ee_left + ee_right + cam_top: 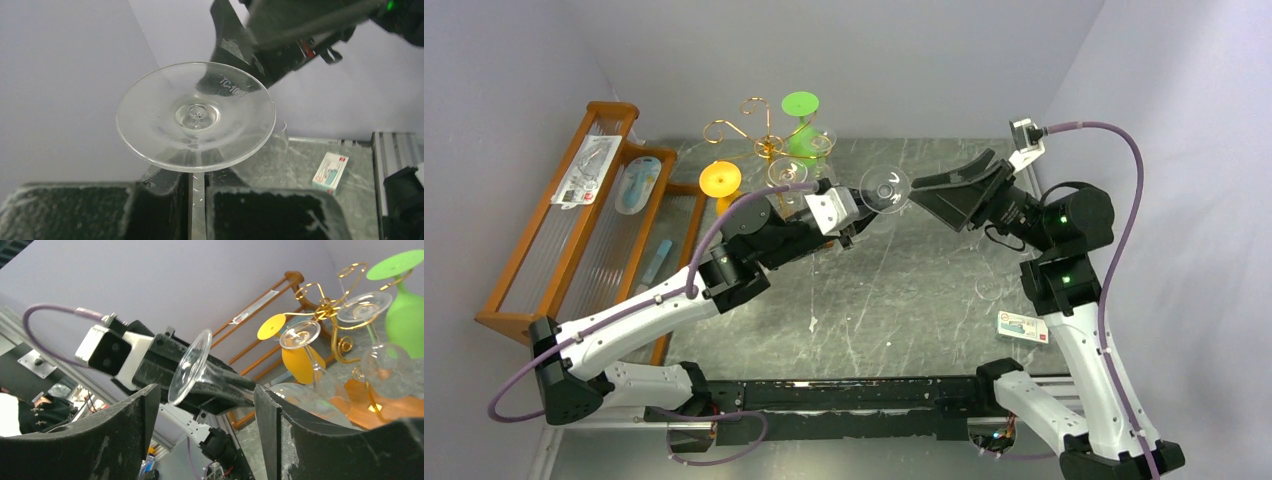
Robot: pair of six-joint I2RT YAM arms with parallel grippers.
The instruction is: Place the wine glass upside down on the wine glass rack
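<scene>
**Handover pose above the counter [904, 290].** The left gripper [856, 212] is clenched on the stem of the wine glass [884, 187] and holds it roughly upright, foot up, in mid-air. The bowl hangs below the fingers, and the round foot faces up. The right gripper's jaws are spread wide and empty. The foot sits just ahead of its fingertips, and contact cannot be told. The wine glass rack [759, 130] stands near, beyond the left gripper and to its left. It already carries a green glass [801, 125], an orange glass [720, 179] and clear ones, foot up. This is judged to be a transfer or re-grip. The right gripper should centre the stem or foot between its jaws before closing. The left gripper should let go only once that hold is firm. The glass can then be kept foot up and its stem slid into a free scroll arm.
</scene>
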